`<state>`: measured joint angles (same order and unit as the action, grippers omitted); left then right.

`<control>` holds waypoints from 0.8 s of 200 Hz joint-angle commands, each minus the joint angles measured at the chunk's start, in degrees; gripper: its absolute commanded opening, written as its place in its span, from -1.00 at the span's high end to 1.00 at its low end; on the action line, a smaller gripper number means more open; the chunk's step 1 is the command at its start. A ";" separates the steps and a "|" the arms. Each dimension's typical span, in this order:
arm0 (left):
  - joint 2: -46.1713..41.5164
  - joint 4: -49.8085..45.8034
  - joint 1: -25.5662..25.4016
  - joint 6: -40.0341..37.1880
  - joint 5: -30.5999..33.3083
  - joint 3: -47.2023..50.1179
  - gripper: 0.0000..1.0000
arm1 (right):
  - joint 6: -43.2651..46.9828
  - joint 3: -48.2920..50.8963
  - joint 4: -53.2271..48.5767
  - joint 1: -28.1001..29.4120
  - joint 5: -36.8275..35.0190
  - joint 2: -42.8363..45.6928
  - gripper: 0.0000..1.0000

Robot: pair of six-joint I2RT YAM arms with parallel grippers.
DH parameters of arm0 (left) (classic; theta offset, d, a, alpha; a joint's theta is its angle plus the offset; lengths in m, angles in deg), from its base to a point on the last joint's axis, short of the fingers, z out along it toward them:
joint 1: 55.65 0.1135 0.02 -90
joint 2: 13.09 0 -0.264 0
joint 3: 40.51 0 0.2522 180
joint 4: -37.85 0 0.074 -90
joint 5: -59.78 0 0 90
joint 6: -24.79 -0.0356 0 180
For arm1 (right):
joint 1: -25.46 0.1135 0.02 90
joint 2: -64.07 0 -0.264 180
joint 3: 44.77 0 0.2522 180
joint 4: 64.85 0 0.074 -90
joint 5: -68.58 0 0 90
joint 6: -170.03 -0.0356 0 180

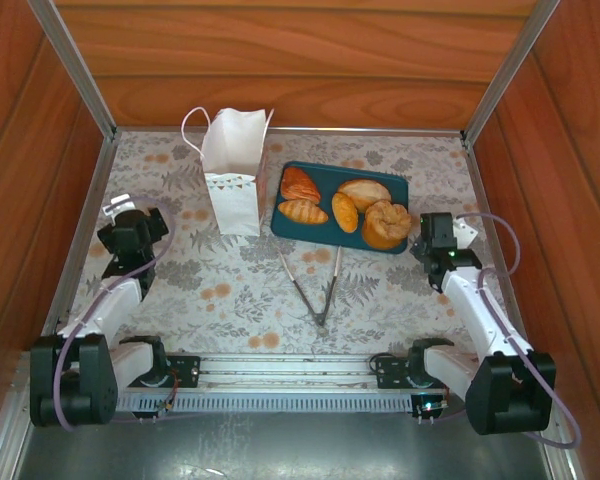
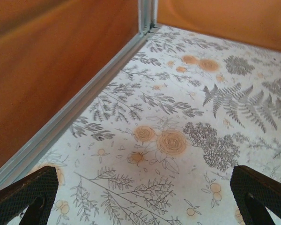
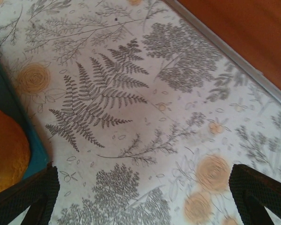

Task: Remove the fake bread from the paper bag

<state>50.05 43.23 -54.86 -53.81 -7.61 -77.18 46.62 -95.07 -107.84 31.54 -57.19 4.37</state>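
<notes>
The white paper bag (image 1: pixel 234 172) stands upright at the back left of the table, its top open. Several golden-brown fake bread pieces (image 1: pixel 344 208) lie on the teal tray (image 1: pixel 320 176) to its right; the round bun (image 1: pixel 386 224) sits at the tray's right end and its edge shows in the right wrist view (image 3: pixel 4 150). My left gripper (image 1: pixel 130 215) stands open over bare cloth at the left, well left of the bag, fingers wide apart (image 2: pixel 145 197). My right gripper (image 1: pixel 437 235) is open just right of the tray, nothing between its fingers (image 3: pixel 143 197).
Metal tongs (image 1: pixel 315 285) lie open on the floral cloth in the middle, in front of the tray. Wooden walls with metal rails (image 1: pixel 80 80) close in the table on three sides; the left rail (image 2: pixel 84 101) runs close by my left gripper.
</notes>
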 commanded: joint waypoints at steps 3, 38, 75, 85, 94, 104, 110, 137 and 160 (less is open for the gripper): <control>3.30 13.36 0.41 -6.54 -3.93 2.10 -1.00 | 6.52 2.82 19.34 -0.89 -1.73 -0.43 -0.99; 8.33 17.20 0.46 -9.32 -7.10 3.22 -1.00 | 13.32 7.24 35.10 -0.90 -1.36 -2.67 -0.99; 11.47 23.05 0.45 -11.48 -9.83 5.20 -1.00 | 13.14 8.56 42.45 -0.86 0.84 -8.20 -0.99; 10.93 23.13 0.48 -11.34 -10.75 5.58 -1.00 | 12.34 8.66 42.90 -0.90 1.74 -9.70 -0.99; 10.28 23.41 0.56 -9.22 -12.17 6.03 -1.00 | 12.40 8.76 43.68 -0.87 2.28 -10.77 -0.99; 10.00 23.58 0.37 -8.09 -15.45 5.62 -1.00 | 12.29 9.36 45.26 -0.83 2.26 -11.35 -0.99; 10.33 23.67 -0.02 -7.82 -16.12 5.20 -1.00 | 12.40 9.92 46.46 -0.87 2.54 -11.46 -0.99; 14.57 26.09 -1.00 -10.09 -14.90 3.43 -1.00 | 13.77 12.87 53.89 -0.90 3.76 -12.44 -0.99; 20.68 30.76 -1.22 -10.97 -16.03 3.62 -1.00 | 15.34 13.13 56.24 -0.83 3.92 -13.28 -0.99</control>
<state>65.39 67.40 -55.64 -63.50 -21.24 -73.10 59.58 -82.56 -58.49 31.04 -54.08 -8.17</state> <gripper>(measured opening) 0.999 0.996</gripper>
